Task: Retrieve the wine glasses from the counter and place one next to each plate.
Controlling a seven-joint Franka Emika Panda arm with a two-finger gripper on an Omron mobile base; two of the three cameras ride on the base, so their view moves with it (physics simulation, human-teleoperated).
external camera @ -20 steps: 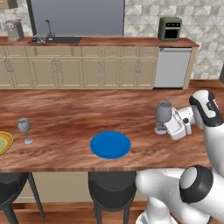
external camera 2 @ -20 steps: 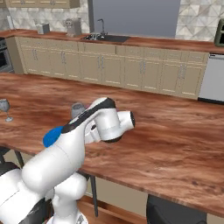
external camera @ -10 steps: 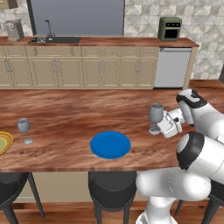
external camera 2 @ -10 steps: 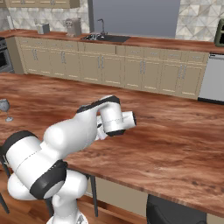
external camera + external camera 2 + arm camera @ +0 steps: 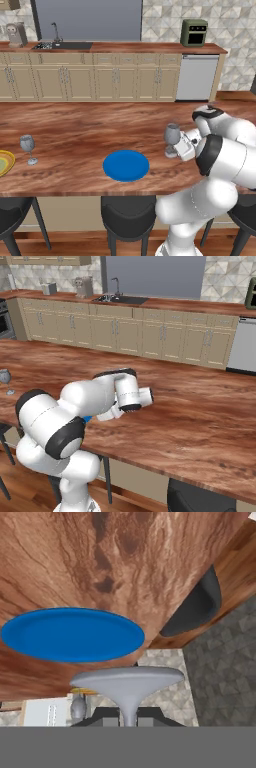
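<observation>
Wine glasses are the business here, and one of them (image 5: 172, 136) sits right of centre in the left base view, carried by the gripper (image 5: 181, 145), whose jaws are pinched nearly shut on its thin stem. In the hand view the round foot of that glass (image 5: 127, 682) fills the lower middle of the frame, with the dark fingertips (image 5: 150, 714) close in on either side of the stem beneath it. The glass looks upright, and its foot seems to be at or just above the long wooden bar top (image 5: 85, 130); I cannot tell whether it is touching. It is to the right of the blue plate (image 5: 126, 165), near it but not yet just beside it. The other wine glass (image 5: 28, 146) already stands at the left edge of that view, just beside the yellow-rimmed plate (image 5: 4, 162), so that half of the job looks done. From the right base view the arm's bulk hides the glass, and the far glass (image 5: 5, 377) shows at the left edge. The step in hand, as I judge it, is the delivery of the second glass. The next move calls for easing it a little closer to the blue plate, setting the foot flat on the wood, then opening the jaws without tipping it.
</observation>
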